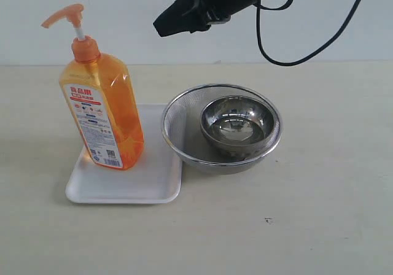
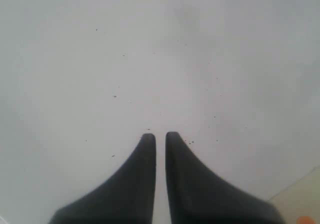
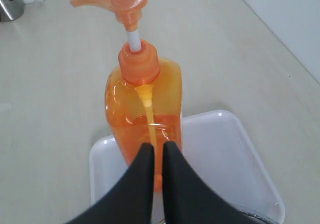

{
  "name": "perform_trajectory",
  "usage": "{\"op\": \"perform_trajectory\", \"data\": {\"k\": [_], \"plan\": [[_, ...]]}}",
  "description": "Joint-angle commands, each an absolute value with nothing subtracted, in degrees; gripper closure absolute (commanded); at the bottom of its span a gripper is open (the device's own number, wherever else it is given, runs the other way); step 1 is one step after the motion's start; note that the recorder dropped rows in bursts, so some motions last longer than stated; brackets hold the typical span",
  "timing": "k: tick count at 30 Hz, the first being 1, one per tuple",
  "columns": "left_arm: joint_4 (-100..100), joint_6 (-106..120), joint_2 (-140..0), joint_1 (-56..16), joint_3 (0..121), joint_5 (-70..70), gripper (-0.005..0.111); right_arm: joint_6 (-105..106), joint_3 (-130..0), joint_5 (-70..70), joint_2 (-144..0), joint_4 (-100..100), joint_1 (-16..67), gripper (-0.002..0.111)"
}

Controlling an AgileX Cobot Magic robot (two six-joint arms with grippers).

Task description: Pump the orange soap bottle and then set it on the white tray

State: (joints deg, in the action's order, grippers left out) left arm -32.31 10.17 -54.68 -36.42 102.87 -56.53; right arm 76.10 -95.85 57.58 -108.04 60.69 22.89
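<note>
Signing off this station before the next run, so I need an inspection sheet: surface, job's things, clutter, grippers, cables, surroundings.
Surface: beige table, one small dark speck.
Job's things: orange soap bottle stands upright on the white tray, pump head up.
Clutter: steel bowl sits inside a mesh strainer close beside the tray.
Grippers: left gripper shut, empty, facing a plain pale surface; right gripper shut, empty, above the table and apart from the bottle.
Cables: black cable hangs in a loop below the right arm.
Surroundings: plain pale wall; a dark metallic object and a clear ribbed item at the table's edge.
</note>
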Motion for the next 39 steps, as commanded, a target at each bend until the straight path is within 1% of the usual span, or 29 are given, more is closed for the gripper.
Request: {"op": "perform_trajectory", "data": {"k": [1,39], "plan": [[-32.4,9.5,-54.4,-36.6,102.5,-56.6,0.102,75.7,-96.0,58.1,-107.0,60.9,22.5,0.108],[-30.9,9.4,-54.8,-36.6,102.5,-55.8,0.102,75.5,-96.0,57.9,-107.0,60.9,22.5,0.108]]}}
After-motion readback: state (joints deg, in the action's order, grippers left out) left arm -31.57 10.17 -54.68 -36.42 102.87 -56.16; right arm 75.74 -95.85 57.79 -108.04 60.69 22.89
